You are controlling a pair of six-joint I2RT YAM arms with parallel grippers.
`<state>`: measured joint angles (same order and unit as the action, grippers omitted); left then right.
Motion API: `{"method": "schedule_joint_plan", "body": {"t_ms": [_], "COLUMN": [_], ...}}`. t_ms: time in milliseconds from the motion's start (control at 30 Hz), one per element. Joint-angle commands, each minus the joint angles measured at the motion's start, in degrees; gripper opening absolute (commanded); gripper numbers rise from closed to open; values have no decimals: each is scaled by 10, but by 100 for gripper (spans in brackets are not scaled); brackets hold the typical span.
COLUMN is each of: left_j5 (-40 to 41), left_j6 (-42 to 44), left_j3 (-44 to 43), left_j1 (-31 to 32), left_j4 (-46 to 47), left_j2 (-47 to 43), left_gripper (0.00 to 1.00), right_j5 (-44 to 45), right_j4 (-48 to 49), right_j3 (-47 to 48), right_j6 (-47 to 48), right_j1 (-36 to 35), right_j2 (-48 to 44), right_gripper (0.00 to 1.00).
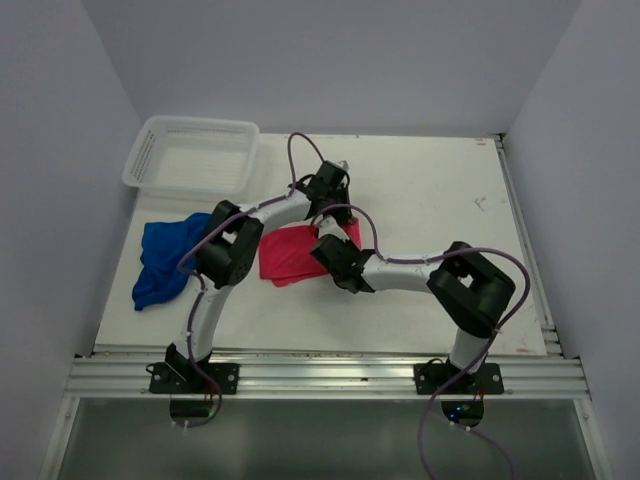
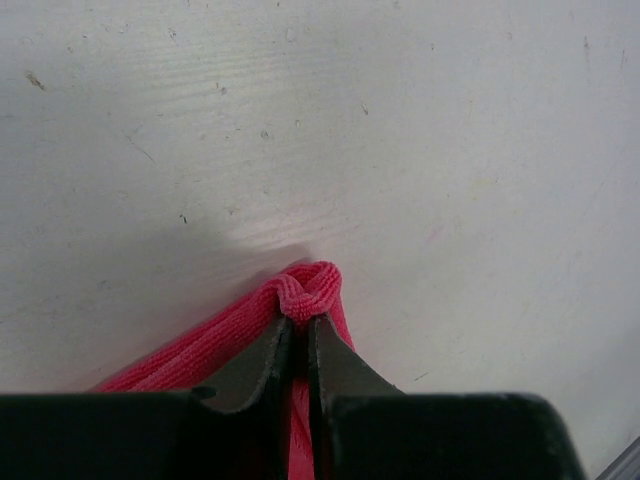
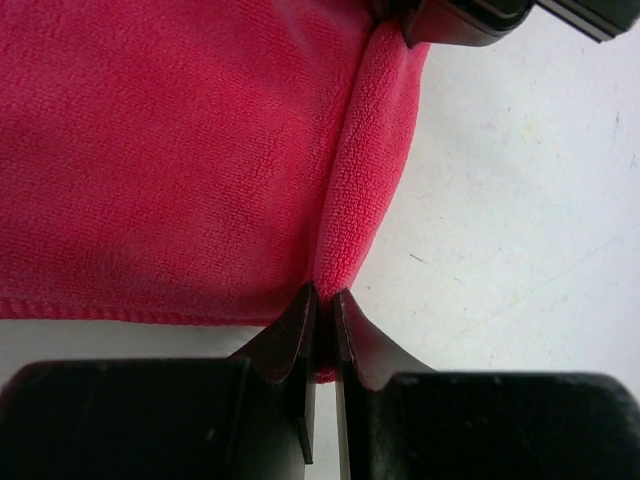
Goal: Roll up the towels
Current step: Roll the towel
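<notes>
Two towels lie on the bench (image 1: 430, 190). The pink towel (image 1: 290, 258) is spread roughly flat near the middle, and the blue towel (image 1: 165, 260) sits crumpled at about nine o'clock from it, near the bench's left edge.

Both arms are working on the pink one, along its three o'clock edge. The left jaws are pressed together on the far corner at about one o'clock, and the left wrist view shows a small bunched knot of pink cloth pinched at their tips. The right jaws are likewise shut on the same edge nearer four o'clock. In the right wrist view a raised ridge of cloth runs from their tips up to the other arm's black jaws at twelve o'clock.

Gripping one edge at both ends probably keeps it straight and taut, so that it can be turned over evenly toward nine o'clock as the first wrap of a roll. From above the arms cover that edge, so I cannot tell whether any wrap has formed yet.

A white mesh basket (image 1: 135, 168) stands at eleven o'clock, apart from both towels.
</notes>
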<state>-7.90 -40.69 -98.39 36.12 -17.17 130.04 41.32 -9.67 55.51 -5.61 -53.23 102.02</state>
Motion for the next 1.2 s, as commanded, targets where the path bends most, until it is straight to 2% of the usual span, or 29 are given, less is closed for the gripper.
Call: {"method": "schedule_joint_plan", "body": {"t_ms": [0,133,300,433,533,800,1000,1100,1167], "left_j5": [26,13,-4,-11,-26,-39,-45,-45,-46], "left_j6": [26,25,28,22,20,19,18,18,16], "left_j3": [15,36,56,91,114,143,154,159,161], "left_j1": [-16,-20,-23,-28,-32,-35,-35,-36,-36], "left_j4": [61,82,102,143,162,202,217,220,224], "left_j2": [-33,-37,-38,-52,-60,-68,-74,-76,-77], "left_gripper": [0,0,0,0,0,0,0,0,0], "right_j5": [-13,-37,-56,-77,-98,-192,-357,-410,-477], "right_j4": [1,16,19,12,10,41,94,140,180], "right_j3": [21,10,4,3,-7,-85,-143,-162,-175], "right_j6": [38,24,-4,-26,-51,-134,-236,-284,-327], "right_j1": [-23,-23,-22,-15,-1,51,184,245,286], "right_j2": [18,6,-30,-92,-119,-219,-275,-278,-262], "right_gripper": [0,8,25,36,40,41,32,33,35]}}
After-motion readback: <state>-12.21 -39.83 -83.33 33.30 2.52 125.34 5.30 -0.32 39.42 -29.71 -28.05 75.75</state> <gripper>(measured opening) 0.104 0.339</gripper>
